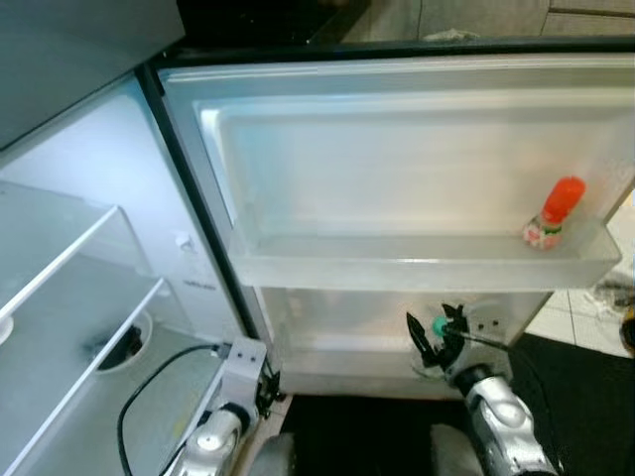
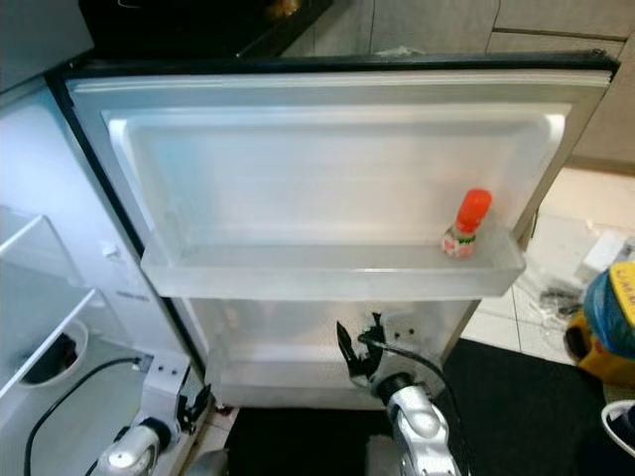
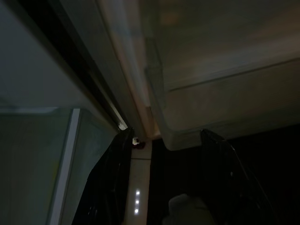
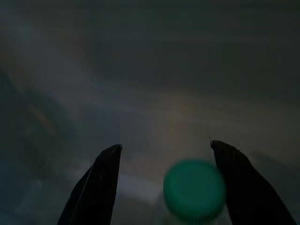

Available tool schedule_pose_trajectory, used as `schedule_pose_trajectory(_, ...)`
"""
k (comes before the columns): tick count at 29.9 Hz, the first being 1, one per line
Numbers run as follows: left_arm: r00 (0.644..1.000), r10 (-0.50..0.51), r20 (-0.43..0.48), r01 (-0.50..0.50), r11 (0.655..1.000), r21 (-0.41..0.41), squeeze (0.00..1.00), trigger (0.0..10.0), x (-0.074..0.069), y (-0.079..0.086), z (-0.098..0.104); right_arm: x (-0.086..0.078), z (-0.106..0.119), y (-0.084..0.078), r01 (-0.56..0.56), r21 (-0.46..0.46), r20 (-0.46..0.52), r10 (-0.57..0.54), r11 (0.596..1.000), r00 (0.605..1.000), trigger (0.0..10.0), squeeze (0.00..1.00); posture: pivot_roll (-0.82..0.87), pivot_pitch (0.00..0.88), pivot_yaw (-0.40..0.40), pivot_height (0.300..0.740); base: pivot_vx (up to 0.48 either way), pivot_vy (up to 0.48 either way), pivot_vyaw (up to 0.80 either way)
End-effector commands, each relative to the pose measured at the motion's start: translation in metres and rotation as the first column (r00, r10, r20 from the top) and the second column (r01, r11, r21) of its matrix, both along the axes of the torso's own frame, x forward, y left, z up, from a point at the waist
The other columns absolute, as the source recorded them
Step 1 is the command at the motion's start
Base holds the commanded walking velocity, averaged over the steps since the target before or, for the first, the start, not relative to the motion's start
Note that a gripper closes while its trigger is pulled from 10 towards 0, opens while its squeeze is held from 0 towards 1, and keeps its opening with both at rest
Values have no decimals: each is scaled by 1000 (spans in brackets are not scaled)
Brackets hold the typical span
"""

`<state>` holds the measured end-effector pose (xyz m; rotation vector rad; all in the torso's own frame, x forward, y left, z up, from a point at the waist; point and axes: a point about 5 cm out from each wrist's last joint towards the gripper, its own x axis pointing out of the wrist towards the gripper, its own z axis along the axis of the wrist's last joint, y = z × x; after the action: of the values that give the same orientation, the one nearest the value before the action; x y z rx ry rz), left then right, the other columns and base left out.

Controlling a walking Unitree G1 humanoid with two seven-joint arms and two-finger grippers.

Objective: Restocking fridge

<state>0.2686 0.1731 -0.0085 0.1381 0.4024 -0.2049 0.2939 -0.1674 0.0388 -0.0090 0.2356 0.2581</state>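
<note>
With the right hand (image 1: 434, 332) spread open around a green-capped bottle (image 4: 194, 190) low at the fridge door's (image 1: 397, 169) lower bin, it should back away, leaving the bottle in the bin; the left hand (image 3: 164, 183) idles open.

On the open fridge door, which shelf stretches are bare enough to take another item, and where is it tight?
The upper door shelf is bare from its hinge-side end up to the red-capped bottle, which stands near its outer end. The glass shelves inside the fridge look bare too. It is tight at the lower door bin, where the right gripper sits open around a green-capped bottle.
</note>
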Motion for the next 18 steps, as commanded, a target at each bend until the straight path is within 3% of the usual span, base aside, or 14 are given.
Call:
schedule_pose_trajectory(1, 1000, 11, -29, -12, 1000, -13, 0, 10000, -8, -2, -8, -6, -5, -1, -2, -6, -66, 1, 1000, 998, 10000, 0, -75, 84, 13, 581, 0, 0, 0)
schedule_pose_trajectory(5, 999, 14, -39, -15, 1000, -19, 0, 10000, -12, -3, -12, -24, -5, -6, -102, 22, -155, 104, 995, 982, 10000, 0, -85, 67, 14, 581, 0, 0, 0)
schedule_pose_trajectory(6, 999, 16, -48, -17, 1000, -20, 0, 10000, -15, -4, -14, -40, -7, -8, -178, 42, -243, 183, 983, 953, 10000, 0, -90, 53, 15, 581, 0, 0, 0)
schedule_pose_trajectory(10, 998, 19, -55, -20, 1000, -20, 0, 10000, -16, -4, -16, -54, -7, -17, -231, 38, -297, 232, 972, 926, 10000, 0, -94, 41, 15, 581, 0, 0, 0)
schedule_pose_trajectory(15, 998, 33, -62, -34, 999, -17, 0, 10000, -15, -1, -16, -73, -5, -31, -243, 85, -387, 257, 966, 886, 10000, 0, -96, 22, 9, 581, 0, 0, 0)
schedule_pose_trajectory(18, 995, 44, -86, -44, 999, -6, 0, 10000, -19, 1, -20, -83, -22, -44, -187, 56, -476, 190, 981, 859, 10000, 0, -95, 12, 4, 581, 0, 0, 0)
